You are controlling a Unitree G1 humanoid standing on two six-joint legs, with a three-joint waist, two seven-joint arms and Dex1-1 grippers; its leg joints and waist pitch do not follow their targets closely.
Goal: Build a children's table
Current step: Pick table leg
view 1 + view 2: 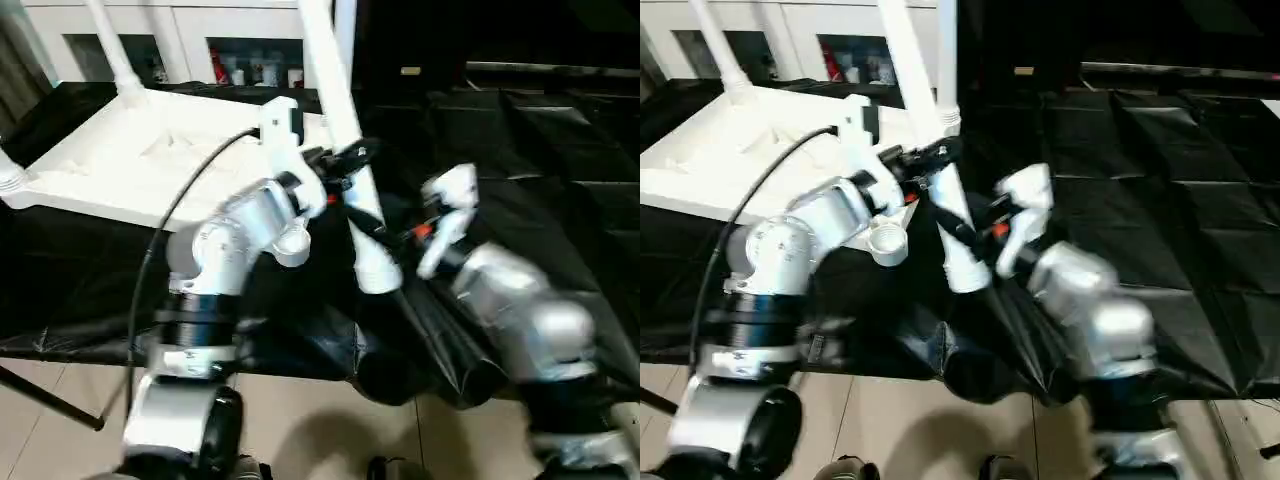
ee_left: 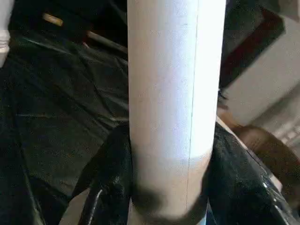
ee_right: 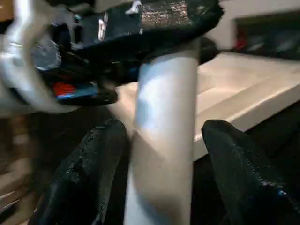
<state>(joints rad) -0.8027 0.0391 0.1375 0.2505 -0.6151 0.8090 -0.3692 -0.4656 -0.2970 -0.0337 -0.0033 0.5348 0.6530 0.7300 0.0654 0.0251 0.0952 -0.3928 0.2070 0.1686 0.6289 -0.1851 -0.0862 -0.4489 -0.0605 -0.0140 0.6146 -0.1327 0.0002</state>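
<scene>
Gripping the loose leg (image 1: 350, 160) with my left gripper (image 1: 345, 165), I saw my right gripper (image 3: 159, 154) stood apart around it, beside the upturned tabletop's (image 1: 110, 160) near edge.

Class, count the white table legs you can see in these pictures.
3: a far-left leg upright on the tabletop, a far-right leg upright, and a slanted leg gripped by the left hand. A fourth may be hidden.
</scene>
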